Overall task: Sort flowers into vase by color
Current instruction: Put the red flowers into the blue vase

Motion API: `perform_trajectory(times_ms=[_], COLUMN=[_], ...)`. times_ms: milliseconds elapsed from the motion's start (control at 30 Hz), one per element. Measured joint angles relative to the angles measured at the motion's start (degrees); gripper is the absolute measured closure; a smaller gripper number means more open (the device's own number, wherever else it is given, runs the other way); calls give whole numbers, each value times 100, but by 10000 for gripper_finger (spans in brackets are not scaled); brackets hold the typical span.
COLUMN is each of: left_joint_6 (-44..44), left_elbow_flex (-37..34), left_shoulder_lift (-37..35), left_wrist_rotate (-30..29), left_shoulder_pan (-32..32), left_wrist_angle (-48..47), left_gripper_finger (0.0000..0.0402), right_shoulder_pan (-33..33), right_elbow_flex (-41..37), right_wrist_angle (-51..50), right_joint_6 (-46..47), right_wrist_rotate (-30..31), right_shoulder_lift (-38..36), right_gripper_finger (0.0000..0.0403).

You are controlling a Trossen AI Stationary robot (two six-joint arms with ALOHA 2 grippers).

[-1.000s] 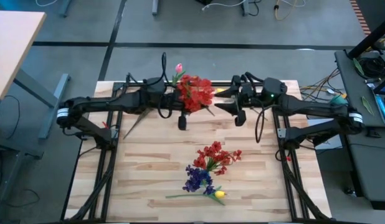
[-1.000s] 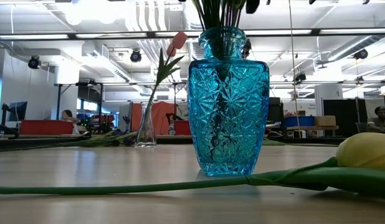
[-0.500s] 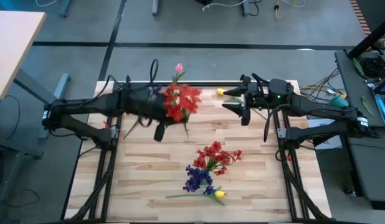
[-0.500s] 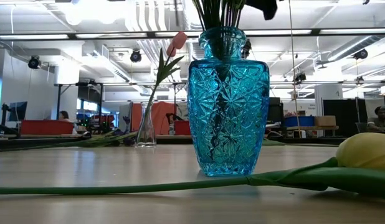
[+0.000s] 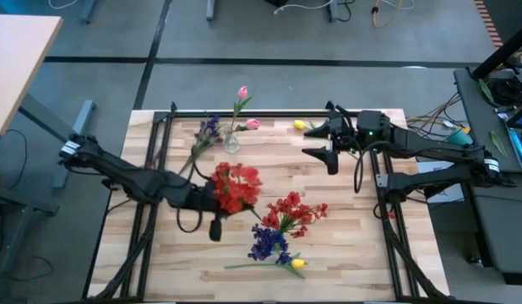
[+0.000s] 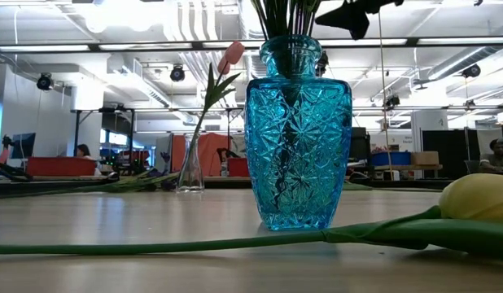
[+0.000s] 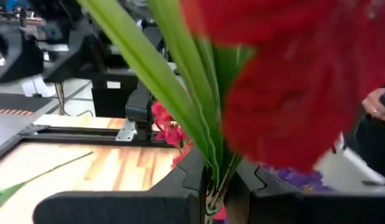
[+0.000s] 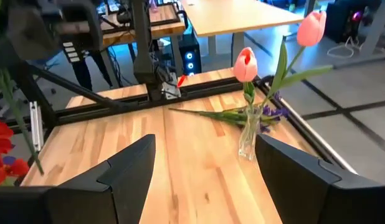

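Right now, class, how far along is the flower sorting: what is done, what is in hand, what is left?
Done: two pink tulips stand in the small clear vase. In hand: the left gripper holds a red cluster. Left: purple and yellow flowers lie on the table; the right gripper is open.

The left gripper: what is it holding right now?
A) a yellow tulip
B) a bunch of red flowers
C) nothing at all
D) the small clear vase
B: the left gripper is shut on the green stems of the red flowers, carrying them over the middle of the table, while the right gripper is open and empty near the far edge.
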Motion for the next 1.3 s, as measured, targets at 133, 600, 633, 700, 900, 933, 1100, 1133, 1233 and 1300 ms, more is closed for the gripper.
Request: perform_trajectory(times_ms=[133, 600, 633, 700, 900, 933, 1100, 1133, 1233, 1300], left_joint_6=[-187, -753, -749, -739, -736, -736, -714, -701, -582, -498], left_elbow_flex=[-509, -584, -584, -565, -455, -455, -455, -455, -460, -462], left_shoulder_lift=[328, 1087, 1110, 1142, 1151, 1166, 1327, 1346, 1424, 1430], left_wrist_rotate=[1, 46, 47, 80, 199, 199, 198, 199, 201, 204], left_shoulder_pan=[0, -87, -88, -90, -90, -90, -87, -85, -83, -83], left_wrist_angle=[1033, 1619, 1697, 1712, 1705, 1700, 1701, 1683, 1648, 1631], left_gripper_finger=[388, 388, 388, 388, 388, 388, 388, 388, 388, 388], right_shoulder_pan=[0, 0, 0, 0, 0, 0, 0, 0, 0, 0], right_elbow_flex=[0, 0, 0, 0, 0, 0, -2, -2, -2, -2], right_wrist_angle=[-28, -154, -154, -154, -157, -157, -157, -157, -157, -157], right_joint_6=[143, 437, 444, 474, 479, 479, 476, 476, 476, 476], right_wrist_rotate=[-45, -47, -47, -47, -47, -46, -45, -45, -45, -45], right_shoulder_lift=[-4, -2, 0, 0, 2, 2, 2, 2, 2, 2], right_gripper_finger=[133, 136, 137, 139, 138, 138, 142, 142, 142, 140])
